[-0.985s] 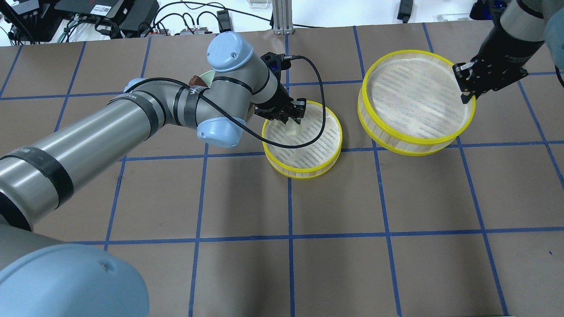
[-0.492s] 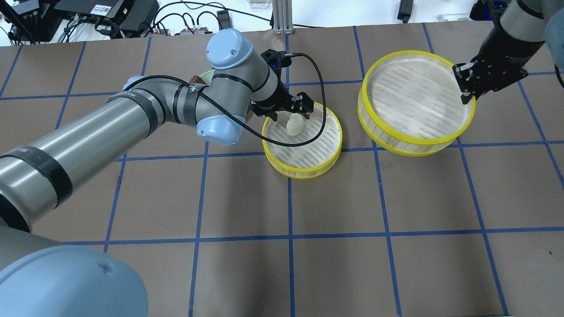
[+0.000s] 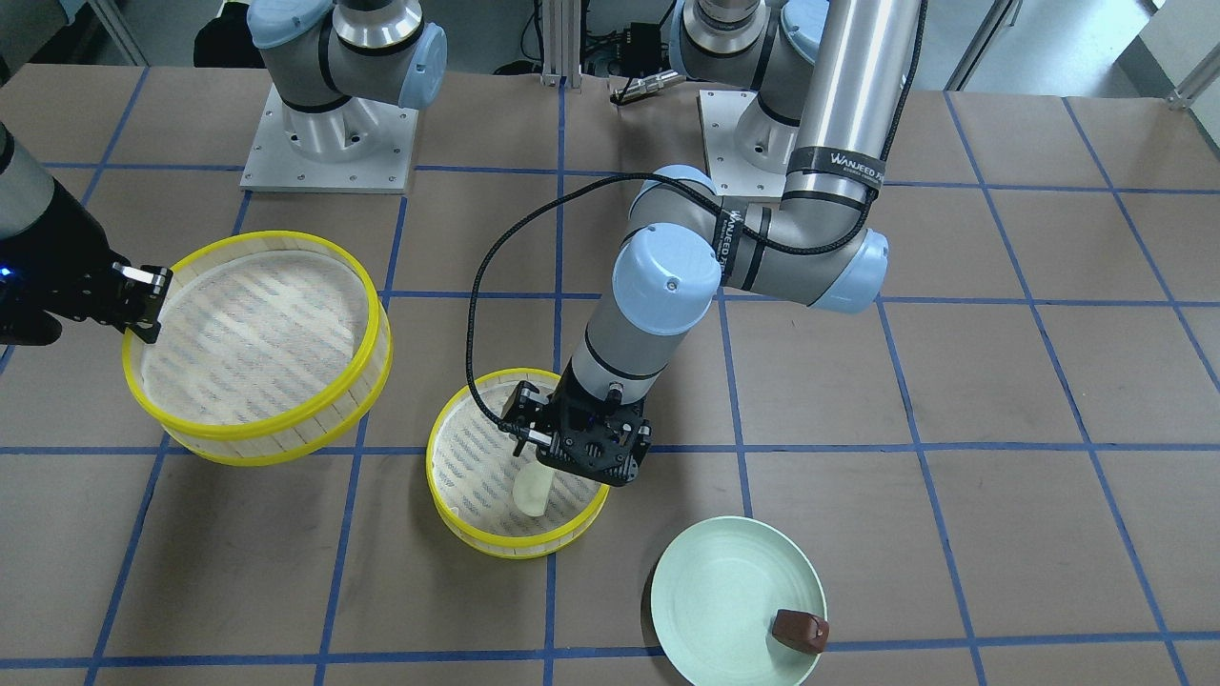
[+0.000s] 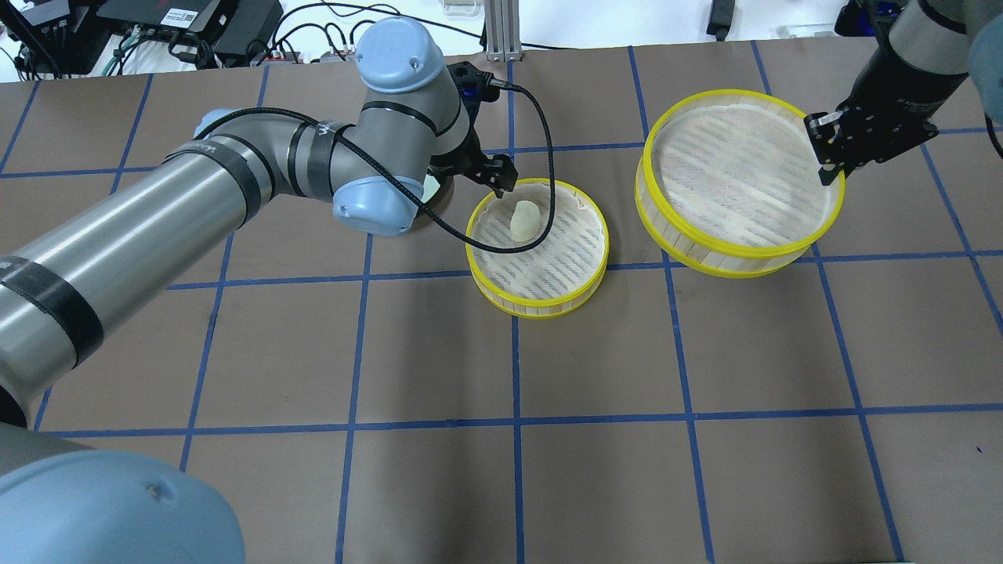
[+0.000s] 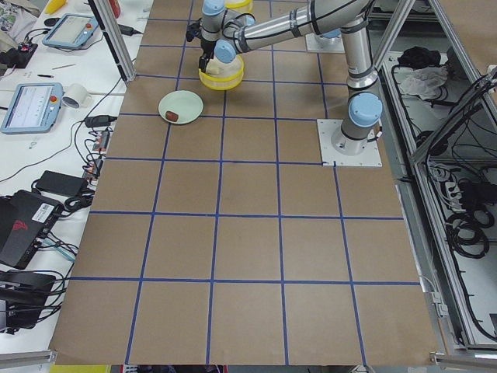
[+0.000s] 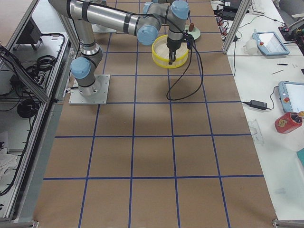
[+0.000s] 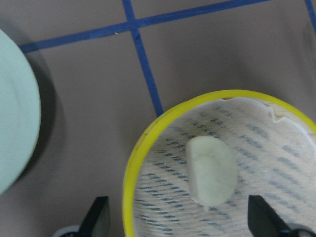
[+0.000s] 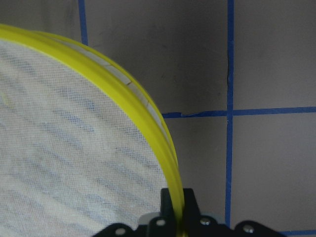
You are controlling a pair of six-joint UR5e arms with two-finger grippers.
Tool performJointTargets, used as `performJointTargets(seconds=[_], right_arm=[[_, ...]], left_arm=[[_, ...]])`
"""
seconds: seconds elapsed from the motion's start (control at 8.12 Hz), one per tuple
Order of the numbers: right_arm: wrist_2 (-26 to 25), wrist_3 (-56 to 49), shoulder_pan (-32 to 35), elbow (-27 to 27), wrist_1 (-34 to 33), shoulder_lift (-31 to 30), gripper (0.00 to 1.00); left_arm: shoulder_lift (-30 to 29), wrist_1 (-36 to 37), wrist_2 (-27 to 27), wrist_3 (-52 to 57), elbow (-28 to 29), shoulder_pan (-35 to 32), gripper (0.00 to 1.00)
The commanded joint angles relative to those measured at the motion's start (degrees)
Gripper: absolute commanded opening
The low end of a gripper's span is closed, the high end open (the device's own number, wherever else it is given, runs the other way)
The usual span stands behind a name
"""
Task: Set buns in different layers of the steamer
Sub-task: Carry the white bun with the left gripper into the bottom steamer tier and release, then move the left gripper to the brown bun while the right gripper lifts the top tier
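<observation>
The cream bun (image 4: pixel 523 219) lies loose in the smaller steamer tray (image 4: pixel 541 310) on the table; it also shows in the front view (image 3: pixel 532 491) and the left wrist view (image 7: pixel 211 170). My left gripper (image 4: pixel 495 178) is open and empty, above the tray's far-left rim (image 7: pixel 131 182). My right gripper (image 4: pixel 827 168) is shut on the yellow rim of the second steamer tray (image 4: pixel 736 252), which hangs tilted; the pinch shows in the right wrist view (image 8: pixel 177 217). The brown bun (image 3: pixel 799 629) sits on the mint plate (image 3: pixel 724 591).
The plate is just beside the smaller tray, on my left, and its edge shows in the left wrist view (image 7: pixel 15 113). My left arm's black cable (image 4: pixel 548 196) loops over the smaller tray. Blue tape lines grid the brown table.
My left gripper opened, let go of the cream bun in the smaller tray, and drew back up and to the left. The right gripper and its tray have not moved.
</observation>
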Motion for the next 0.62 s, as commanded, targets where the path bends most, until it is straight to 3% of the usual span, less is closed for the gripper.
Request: performJointTargets(seconds=[0.0, 0.49], right_arm=[[0.1, 0.0, 0.1, 0.0, -0.1, -0.1, 0.11], [0.4, 0.9, 0.4, 0.0, -0.4, 0.0, 0.11]], left_arm=[[0.2, -0.7, 6.4, 11.5, 1.6, 5.1, 1.00], [-1.9, 3.3, 6.3, 23.9, 2.0, 12.3, 1.00]])
